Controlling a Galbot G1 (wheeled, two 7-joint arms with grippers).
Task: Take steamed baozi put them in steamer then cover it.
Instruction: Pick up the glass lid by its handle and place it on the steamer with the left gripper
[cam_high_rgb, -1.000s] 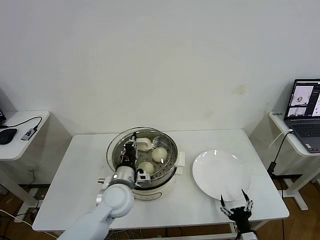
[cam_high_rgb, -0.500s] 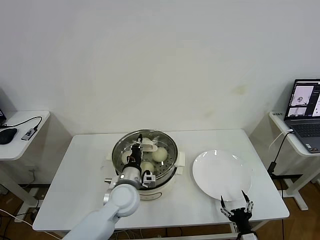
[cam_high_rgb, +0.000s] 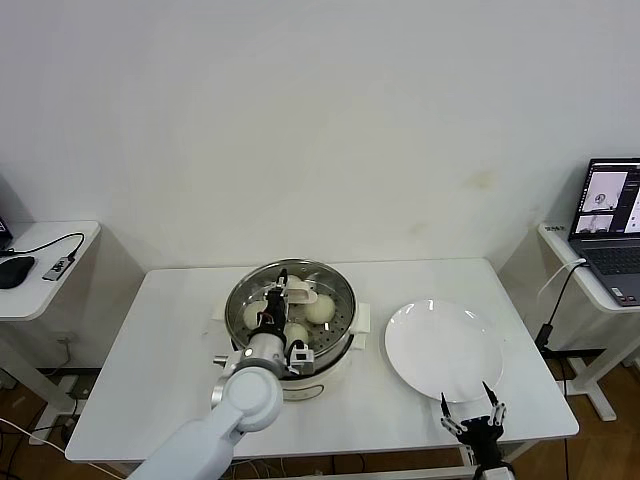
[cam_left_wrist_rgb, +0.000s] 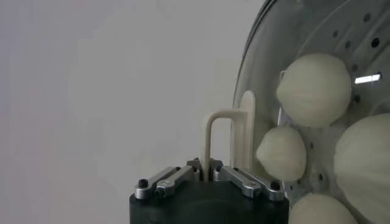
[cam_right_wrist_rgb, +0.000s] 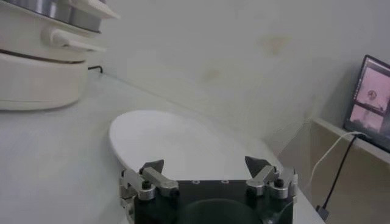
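On the left side table lie a black computer mouse (cam_high_rgb: 12, 270) and a small dark device with a cable (cam_high_rgb: 58, 266). On the white rectangular table (cam_high_rgb: 150, 370), left of centre, stands the round, shiny stainless-steel steamer on its white electric base (cam_high_rgb: 330, 370). The round clear glass cover with a metal rim (cam_high_rgb: 345, 300) sits on top of the pot, its white rectangular handle (cam_left_wrist_rgb: 220, 137) upright at the middle. Under the glass, the smooth, round, cream-white steamed baozi (cam_high_rgb: 319, 308) rest on the perforated tray; the left wrist view shows four of them (cam_left_wrist_rgb: 314, 89).

The left gripper (cam_high_rgb: 280, 290) reaches over the steamer from the near side, its fingers (cam_left_wrist_rgb: 241, 178) clenched on the raised grip bar of the cover's handle.

Right of the steamer, just beside it, lies a flat round white plate (cam_high_rgb: 443, 350), bare. At the near right edge of the table, close to the plate's near rim, hangs the right gripper (cam_high_rgb: 474, 410), idle, its fingers (cam_right_wrist_rgb: 262, 173) spread apart and holding nothing. On the far right side table stands an open grey laptop (cam_high_rgb: 612, 230) with a lit screen, a white cable (cam_high_rgb: 556, 285) beside it.
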